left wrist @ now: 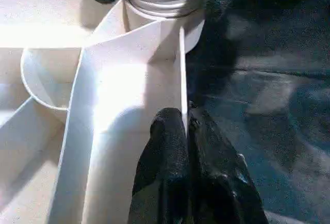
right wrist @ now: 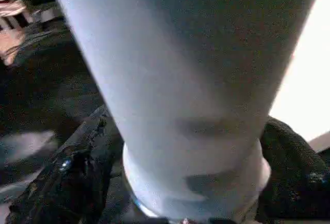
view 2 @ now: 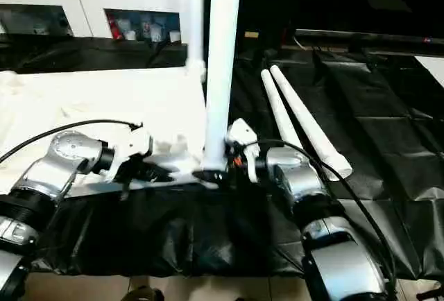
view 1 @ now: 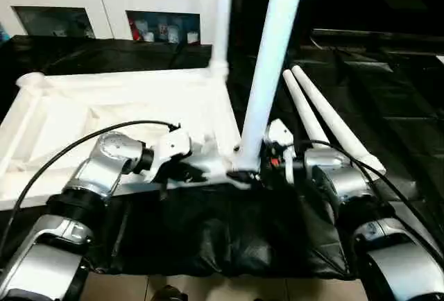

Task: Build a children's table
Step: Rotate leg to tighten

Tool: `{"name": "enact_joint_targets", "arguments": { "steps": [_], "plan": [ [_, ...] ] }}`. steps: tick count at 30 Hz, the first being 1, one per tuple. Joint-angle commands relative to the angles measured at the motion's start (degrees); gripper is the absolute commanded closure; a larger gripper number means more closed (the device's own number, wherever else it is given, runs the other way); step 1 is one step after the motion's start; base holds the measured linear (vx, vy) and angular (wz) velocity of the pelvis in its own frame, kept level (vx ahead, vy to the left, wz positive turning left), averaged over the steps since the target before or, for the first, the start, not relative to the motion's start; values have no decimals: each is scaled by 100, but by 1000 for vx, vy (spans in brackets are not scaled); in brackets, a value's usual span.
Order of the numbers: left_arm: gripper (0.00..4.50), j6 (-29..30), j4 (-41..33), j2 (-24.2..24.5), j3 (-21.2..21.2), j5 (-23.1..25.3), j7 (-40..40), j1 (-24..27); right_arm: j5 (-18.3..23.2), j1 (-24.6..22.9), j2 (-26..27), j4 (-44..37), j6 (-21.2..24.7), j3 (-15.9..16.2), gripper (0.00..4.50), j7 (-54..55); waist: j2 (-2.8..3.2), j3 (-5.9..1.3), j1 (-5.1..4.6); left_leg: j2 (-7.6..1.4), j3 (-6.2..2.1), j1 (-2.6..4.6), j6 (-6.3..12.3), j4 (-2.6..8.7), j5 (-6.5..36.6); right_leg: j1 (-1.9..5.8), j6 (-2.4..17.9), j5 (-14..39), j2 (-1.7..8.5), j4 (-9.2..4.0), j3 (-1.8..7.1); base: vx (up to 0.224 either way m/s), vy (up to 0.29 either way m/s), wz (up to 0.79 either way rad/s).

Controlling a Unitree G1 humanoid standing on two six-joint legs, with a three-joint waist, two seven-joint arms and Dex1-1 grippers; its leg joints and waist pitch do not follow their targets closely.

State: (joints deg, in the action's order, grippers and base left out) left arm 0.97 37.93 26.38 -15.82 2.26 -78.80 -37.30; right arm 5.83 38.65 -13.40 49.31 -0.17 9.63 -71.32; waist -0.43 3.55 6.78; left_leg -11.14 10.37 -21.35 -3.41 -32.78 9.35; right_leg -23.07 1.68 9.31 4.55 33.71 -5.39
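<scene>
Two smooth tapered legs (view 1: 326, 117) lying loose on crinkled black sheet (view 1: 229, 235); left gripper (left wrist: 186, 131) pinching ribbed tabletop (view 1: 104, 117) wall; right gripper (right wrist: 175, 182) straddling upright leg (view 1: 267, 79), clamping unclear.

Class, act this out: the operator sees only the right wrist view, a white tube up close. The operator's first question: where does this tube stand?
Observer: That long white tubular leg stands upright at the near right corner of the white plastic ribbed tabletop.
Operator: What is the left claw doing?
Observer: The left claw is shut on the tabletop's thin edge wall, beside that corner.
Operator: Any other legs?
Observer: Two loose white tapered legs lie on the black sheet; a second upright white leg stands at the far corner.
</scene>
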Motion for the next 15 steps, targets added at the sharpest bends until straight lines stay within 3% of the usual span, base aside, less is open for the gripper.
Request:
{"name": "enact_joint_targets", "arguments": {
  "steps": [1,7,13,15],
  "plan": [
    [450,-210,-27,-120,-138,-77,-218,-210,-86,-37,17,-214,114,188,113,-198,79,-433,-4,-283,-60,121,127,368,1426,297,1345,1190,443,-311,318,0,0,0],
    [450,-304,77,-75,-163,-52,-297,-221,-124,-80,2,-311,176,287,159,-285,64,-424,18,-282,-67,118,75,368,1495,290,1282,1435,457,-323,318,0,0,0],
    [450,-276,216,-125,-119,-23,-204,-241,-47,-199,97,-428,334,229,165,-83,48,-426,38,-284,-65,122,81,369,1461,283,1232,1489,453,-329,320,0,0,0],
    [450,-99,283,-167,-138,73,-5,-269,-68,-195,228,-319,363,106,166,444,40,-416,38,-280,-67,124,24,375,1506,274,1187,1640,463,-338,321,0,0,0]
  ]
}}
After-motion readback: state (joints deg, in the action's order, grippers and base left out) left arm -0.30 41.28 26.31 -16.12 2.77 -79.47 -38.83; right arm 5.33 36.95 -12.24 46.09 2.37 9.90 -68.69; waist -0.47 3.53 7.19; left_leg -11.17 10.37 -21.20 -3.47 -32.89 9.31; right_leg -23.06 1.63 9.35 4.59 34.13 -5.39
